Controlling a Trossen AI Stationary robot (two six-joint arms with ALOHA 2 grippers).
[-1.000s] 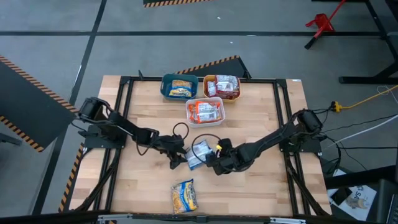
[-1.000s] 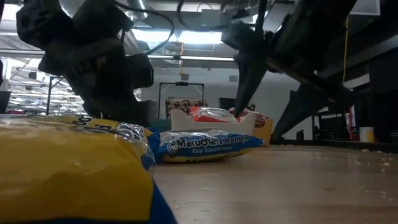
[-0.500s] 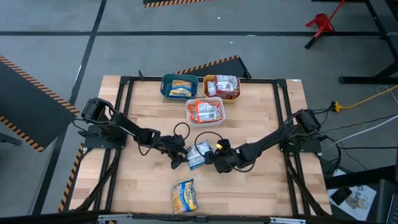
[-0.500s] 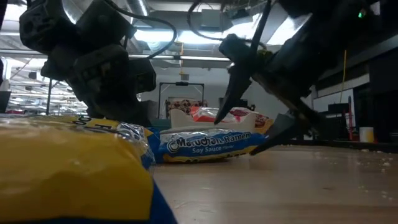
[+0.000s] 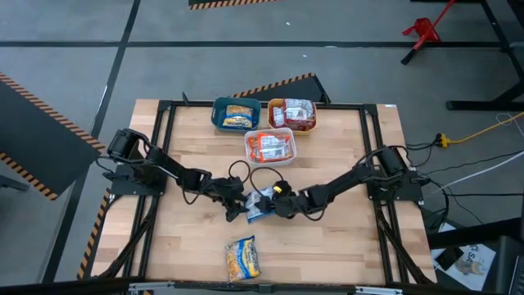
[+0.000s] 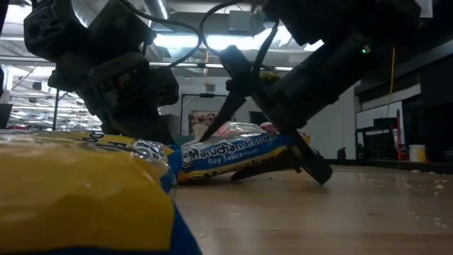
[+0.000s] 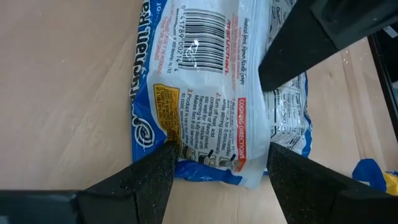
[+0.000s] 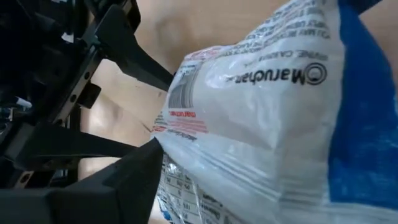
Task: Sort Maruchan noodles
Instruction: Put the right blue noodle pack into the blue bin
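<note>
A blue-and-white Maruchan noodle packet (image 5: 259, 205) lies mid-table, and in the low view its right end (image 6: 272, 145) is raised off the wood. My right gripper (image 5: 271, 201) reaches it from the right, open, with the packet's right end between its fingers. My left gripper (image 5: 238, 210) stands open at the packet's left end, a finger at each side (image 7: 217, 152). A yellow-and-blue packet (image 5: 242, 258) lies flat near the table's front edge. More packets fill the bins at the back. My left gripper has the packet's left end between its open fingers, which slant down from the table's left. One fingertip (image 7: 163, 155) lies against the end's corner (image 7: 171, 140). Whether the other fingertip touches, I cannot tell. That end rests on the table. My right gripper has one finger (image 6: 308, 168) under the packet's right end (image 6: 276, 157), slanting down from the table's right. The other finger (image 6: 221, 99) stands above the packet, and whether it touches I cannot tell. The packet tilts, right end up, left end on the wood.
A teal bin (image 5: 219, 115), an orange bin (image 5: 274, 105) and a white bin (image 5: 248, 149) stand together at the table's far middle, each with packets inside. Black frame rails (image 5: 164, 164) run along both sides. Bare wood lies to the front right.
My right gripper has come down and toward the table's left, tipping from steeply down to a shallower slant. One finger has slid under the blue packet's right end, which has risen off the table while the left end has stayed down by my left gripper.
</note>
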